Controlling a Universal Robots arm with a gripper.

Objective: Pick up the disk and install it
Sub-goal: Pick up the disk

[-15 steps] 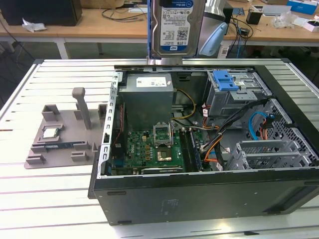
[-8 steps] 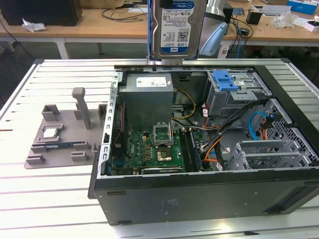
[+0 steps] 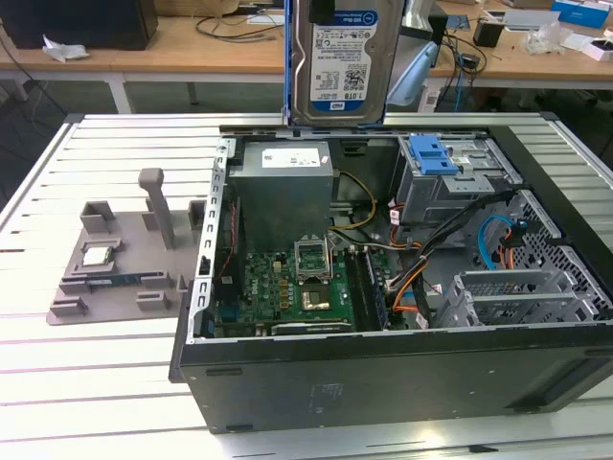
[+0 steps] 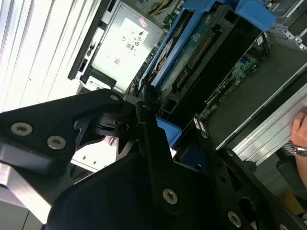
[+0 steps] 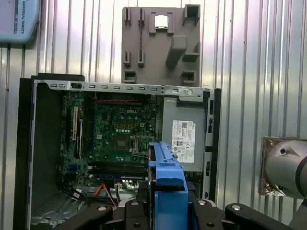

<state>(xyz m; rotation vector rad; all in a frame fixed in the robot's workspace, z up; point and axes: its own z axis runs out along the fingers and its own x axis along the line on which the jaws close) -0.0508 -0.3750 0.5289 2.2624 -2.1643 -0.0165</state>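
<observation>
- Disk (image 3: 343, 57): hangs upright, high over the far edge of the open computer case (image 3: 383, 383), clear of every part inside it.
- Gripper (image 5: 167, 207): its jaws are closed on the disk's blue carrier, seen edge-on in the first wrist view.
- Risk 1: with the hold on one end of the plastic carrier only, the disk could swing or slip on the way down.
- Risk 2: the drive cage (image 3: 450, 177), toward the exterior view's right, has loose cables (image 3: 421, 278) just beside it, and a tilted disk could snag these or jam on the cage rim.
- Risk 3: a person's hand (image 4: 300, 134) is near the case.
- Writing: the disk has a white-and-blue label and the power supply (image 3: 284, 182) a white one. Both carry print.
- Far left: grey fixture (image 3: 115, 278) holding a CPU chip (image 3: 96, 256).
</observation>
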